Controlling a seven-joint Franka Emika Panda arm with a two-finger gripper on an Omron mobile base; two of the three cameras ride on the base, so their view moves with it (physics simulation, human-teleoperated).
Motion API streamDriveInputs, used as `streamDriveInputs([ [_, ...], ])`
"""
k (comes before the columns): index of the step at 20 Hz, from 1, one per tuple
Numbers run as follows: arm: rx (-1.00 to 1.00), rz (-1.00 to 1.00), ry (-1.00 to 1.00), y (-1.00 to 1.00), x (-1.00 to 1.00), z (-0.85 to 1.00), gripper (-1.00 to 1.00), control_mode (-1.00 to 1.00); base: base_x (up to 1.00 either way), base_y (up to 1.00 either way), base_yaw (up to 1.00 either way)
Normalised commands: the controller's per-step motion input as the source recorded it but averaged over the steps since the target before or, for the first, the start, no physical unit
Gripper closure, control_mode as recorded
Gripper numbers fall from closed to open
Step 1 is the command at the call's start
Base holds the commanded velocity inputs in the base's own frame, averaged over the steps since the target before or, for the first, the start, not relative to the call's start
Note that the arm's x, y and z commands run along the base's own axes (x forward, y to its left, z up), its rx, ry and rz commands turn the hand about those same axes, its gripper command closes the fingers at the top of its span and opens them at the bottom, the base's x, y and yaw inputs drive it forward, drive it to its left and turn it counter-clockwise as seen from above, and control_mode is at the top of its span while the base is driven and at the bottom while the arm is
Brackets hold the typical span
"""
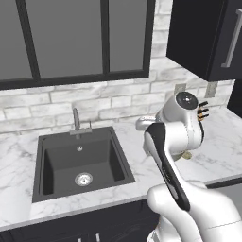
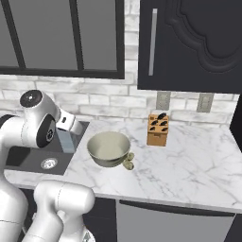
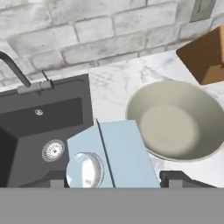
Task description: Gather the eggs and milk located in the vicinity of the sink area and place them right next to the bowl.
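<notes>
We see the milk [image 3: 111, 155] carton from above in the hand view, its pale blue top with a round cap filling the space between the two dark finger tips; the gripper [image 3: 113, 181] is clamped on it, though the tips themselves are mostly cut off by the bottom of the view. In the right base view the carton [image 2: 67, 138] hangs as a pale blue block under the hand, above the right edge of the sink [image 2: 28, 158], its upper part hidden behind the arm. The bowl [image 2: 108, 148] sits on the marble counter [image 2: 189, 160] just right of the carton, apart from it. Two small olive eggs [image 2: 128, 160] lie touching the bowl's right front side; we cannot tell their exact outlines. The knife block [image 2: 158, 129] stands beyond the bowl, near the brick wall. In the left base view the arm covers the bowl and the carton; the sink [image 1: 80, 160] and its faucet [image 1: 76, 122] are in plain sight.
</notes>
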Motion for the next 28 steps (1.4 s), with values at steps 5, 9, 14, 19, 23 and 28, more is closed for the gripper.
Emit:
streamDriveInputs([
  [5,0.0,0.0,0.03,0.01,0.1,-0.16,1.0,-1.0,0.0,0.0,0.0],
  [9,0.0,0.0,0.0,0.0,0.07,-0.16,1.0,-1.0,0.0,0.0,0.0],
  [14,0.0,0.0,0.0,0.0,0.04,-0.18,1.0,-1.0,0.0,0.0,0.0],
  [19,0.0,0.0,0.0,0.0,0.03,-0.22,1.0,-1.0,0.0,0.0,0.0],
  [23,0.0,0.0,0.0,0.0,0.06,-0.25,1.0,-1.0,0.0,0.0,0.0],
  [28,0.0,0.0,0.0,0.0,0.11,-0.22,1.0,-1.0,0.0,0.0,0.0],
])
